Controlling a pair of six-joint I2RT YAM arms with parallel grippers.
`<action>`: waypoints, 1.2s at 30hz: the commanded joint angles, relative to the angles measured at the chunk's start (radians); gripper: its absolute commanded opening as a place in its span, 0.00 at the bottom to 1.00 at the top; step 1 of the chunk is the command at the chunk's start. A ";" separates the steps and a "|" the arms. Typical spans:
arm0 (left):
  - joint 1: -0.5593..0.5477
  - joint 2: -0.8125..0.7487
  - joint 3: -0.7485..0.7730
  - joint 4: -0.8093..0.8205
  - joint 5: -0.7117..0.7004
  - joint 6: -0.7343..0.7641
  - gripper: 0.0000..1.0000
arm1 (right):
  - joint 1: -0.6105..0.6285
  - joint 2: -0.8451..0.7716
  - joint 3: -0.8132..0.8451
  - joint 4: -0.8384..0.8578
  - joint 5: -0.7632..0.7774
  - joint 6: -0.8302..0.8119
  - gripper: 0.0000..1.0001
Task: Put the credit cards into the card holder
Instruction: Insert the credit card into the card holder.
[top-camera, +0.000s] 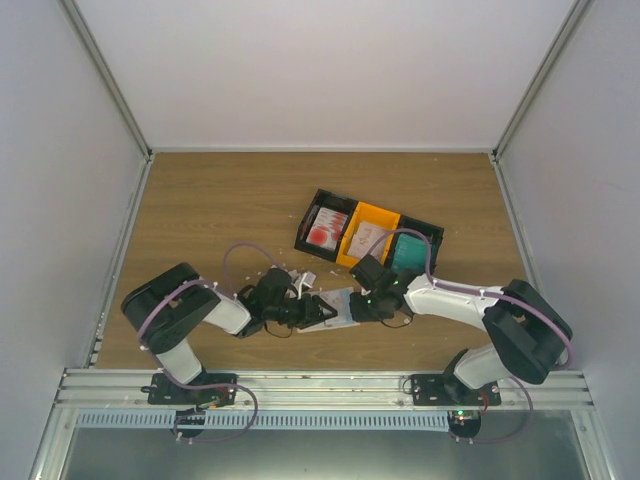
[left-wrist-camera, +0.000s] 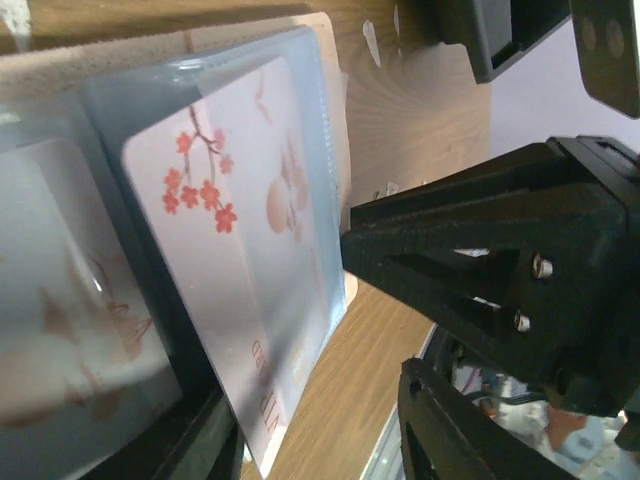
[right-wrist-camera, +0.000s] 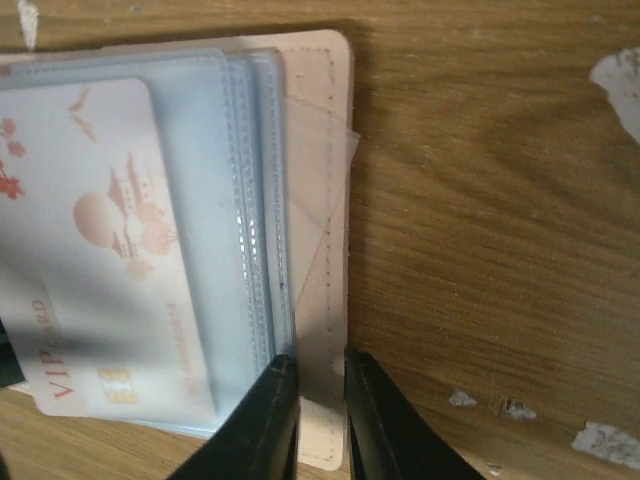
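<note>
Open holder lies near the table's 6 o'clock, a card tucked inside. Right gripper, at its 3 o'clock, is closing on its edge, jaws still apart. The left gripper, at 9 o'clock, holds nothing.

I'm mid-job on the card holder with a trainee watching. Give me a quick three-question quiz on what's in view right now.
1. True or false: the right gripper is pinching an edge of the card holder.
2. What colour is the middle bin of the three? A) orange B) green C) white
3. Fill in: the blossom-printed card at the card holder reads "VIP ____".

Key: 1 false; 2 A; 3 CARD.
</note>
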 joint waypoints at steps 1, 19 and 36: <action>-0.012 -0.094 0.028 -0.251 -0.061 0.101 0.47 | 0.009 -0.008 -0.036 -0.010 0.030 0.026 0.13; -0.010 -0.161 0.149 -0.557 -0.194 0.238 0.49 | 0.008 0.002 -0.043 0.012 0.021 0.021 0.11; -0.012 -0.063 0.256 -0.560 -0.088 0.376 0.16 | 0.008 0.006 -0.027 0.042 0.009 -0.004 0.11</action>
